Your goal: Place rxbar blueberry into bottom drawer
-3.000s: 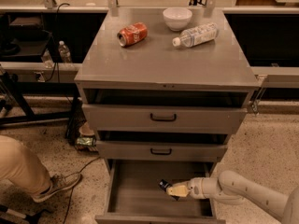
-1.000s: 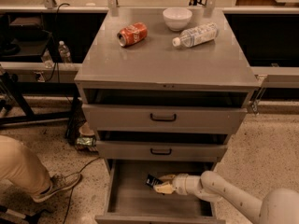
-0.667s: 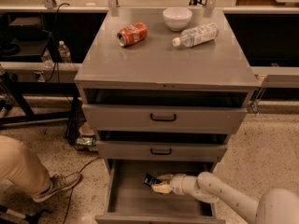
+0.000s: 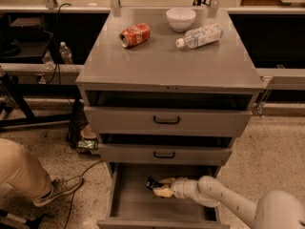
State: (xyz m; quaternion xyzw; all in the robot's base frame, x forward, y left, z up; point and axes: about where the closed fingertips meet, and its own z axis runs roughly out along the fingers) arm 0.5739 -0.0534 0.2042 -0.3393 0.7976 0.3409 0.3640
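Observation:
The bottom drawer (image 4: 131,202) is pulled open at the foot of the grey cabinet, and its grey floor shows. My gripper (image 4: 158,186) is inside it, reaching in from the right, low over the drawer floor near the middle. Its pale fingers (image 4: 165,181) are shut on the rxbar blueberry (image 4: 151,183), a small dark bar that sticks out to the left of the fingertips. I cannot tell whether the bar touches the drawer floor.
Two upper drawers with black handles (image 4: 167,120) are slightly ajar above. On the cabinet top lie a red soda can (image 4: 135,35), a white bowl (image 4: 181,18) and a plastic bottle (image 4: 200,36). A person's leg and shoe (image 4: 33,178) are on the floor at left.
My gripper has moved left across the bottom drawer, from its right side to near the middle, with the bar still in it.

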